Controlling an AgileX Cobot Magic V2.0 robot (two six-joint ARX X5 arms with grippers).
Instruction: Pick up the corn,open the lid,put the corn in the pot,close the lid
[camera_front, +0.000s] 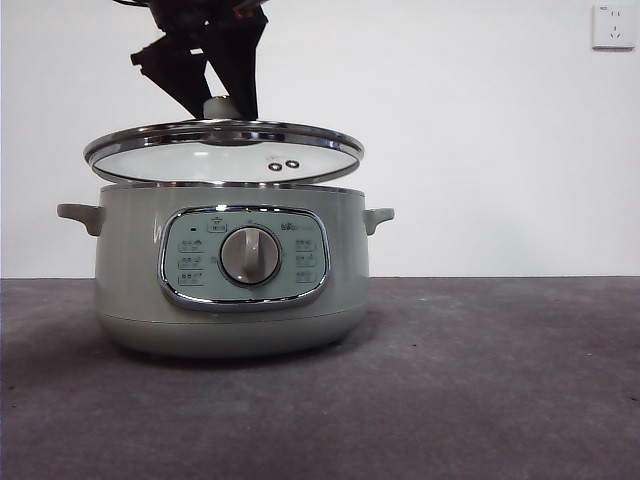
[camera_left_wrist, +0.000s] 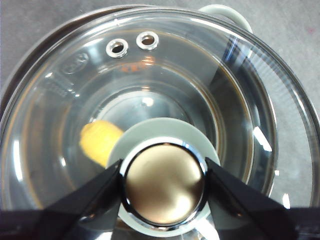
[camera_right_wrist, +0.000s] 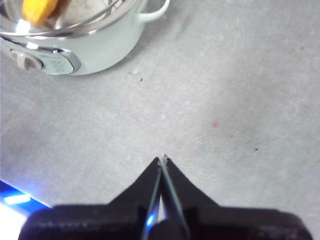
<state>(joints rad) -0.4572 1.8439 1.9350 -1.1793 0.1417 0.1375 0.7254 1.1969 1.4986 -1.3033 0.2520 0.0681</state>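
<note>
The sage-green pot (camera_front: 230, 285) stands on the grey table at centre left. The glass lid (camera_front: 222, 152) hangs just above the pot's rim, tilted slightly. My left gripper (camera_front: 222, 105) comes down from above and is shut on the lid's knob (camera_left_wrist: 164, 184), one jaw on each side. Through the glass, the yellow corn (camera_left_wrist: 100, 142) lies on the pot's floor. It also shows inside the pot as an orange-yellow piece (camera_right_wrist: 39, 10) in the right wrist view. My right gripper (camera_right_wrist: 163, 159) is shut and empty, over bare table away from the pot (camera_right_wrist: 95, 47).
The grey table (camera_front: 480, 380) stretches out to the right of the pot. A white wall stands behind, with a socket (camera_front: 612, 25) at the upper right. A blue glow (camera_right_wrist: 15, 197) lies at the table's edge in the right wrist view.
</note>
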